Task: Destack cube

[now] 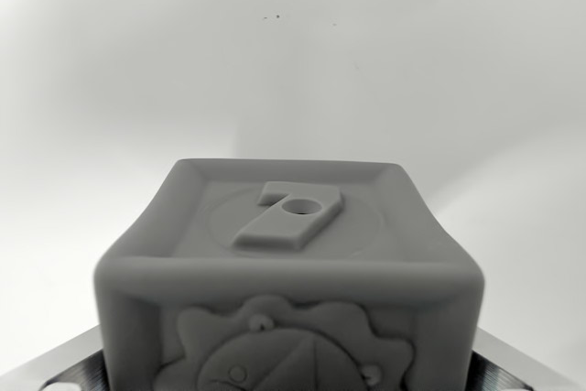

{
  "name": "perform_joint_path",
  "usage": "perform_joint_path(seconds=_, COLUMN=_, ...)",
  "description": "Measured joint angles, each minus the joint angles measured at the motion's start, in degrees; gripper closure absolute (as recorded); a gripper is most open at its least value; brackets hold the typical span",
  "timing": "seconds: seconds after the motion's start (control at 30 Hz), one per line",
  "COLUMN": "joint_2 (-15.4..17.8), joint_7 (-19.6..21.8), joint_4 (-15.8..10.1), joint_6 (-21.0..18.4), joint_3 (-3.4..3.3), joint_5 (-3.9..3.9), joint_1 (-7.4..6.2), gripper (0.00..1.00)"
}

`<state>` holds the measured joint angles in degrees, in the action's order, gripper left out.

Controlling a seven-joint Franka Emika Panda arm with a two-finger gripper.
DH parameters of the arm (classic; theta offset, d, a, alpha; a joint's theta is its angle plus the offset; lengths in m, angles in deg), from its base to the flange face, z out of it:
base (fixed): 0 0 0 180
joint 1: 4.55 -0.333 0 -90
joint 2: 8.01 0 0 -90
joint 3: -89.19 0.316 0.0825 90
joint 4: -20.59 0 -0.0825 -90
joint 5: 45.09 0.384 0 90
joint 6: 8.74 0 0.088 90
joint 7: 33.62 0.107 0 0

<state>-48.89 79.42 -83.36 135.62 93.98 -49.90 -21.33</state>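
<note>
Grey and matte, the cube (288,272) fills the lower middle of the wrist view, a raised 7 on its top face and a sun-like relief on the near side. We see our gripper (288,377) clamped on it, metal fingers (64,368) pressing both lower flanks, over a plain white surface (293,61).

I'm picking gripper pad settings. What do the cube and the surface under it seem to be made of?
The cube looks like moulded plastic or soft rubber: uniform matte grey, rounded edges, raised relief on its faces. The surface looks smooth, matte white, perhaps laminate or paper; a few dark specks show, no grain.
</note>
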Motion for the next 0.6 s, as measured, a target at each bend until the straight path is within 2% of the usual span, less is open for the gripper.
perform_joint_path(seconds=0.6, joint_2=-2.76, joint_7=0.00, joint_4=0.95, joint_6=1.86, joint_3=-0.49, joint_5=0.00, joint_1=-0.42, gripper=1.00)
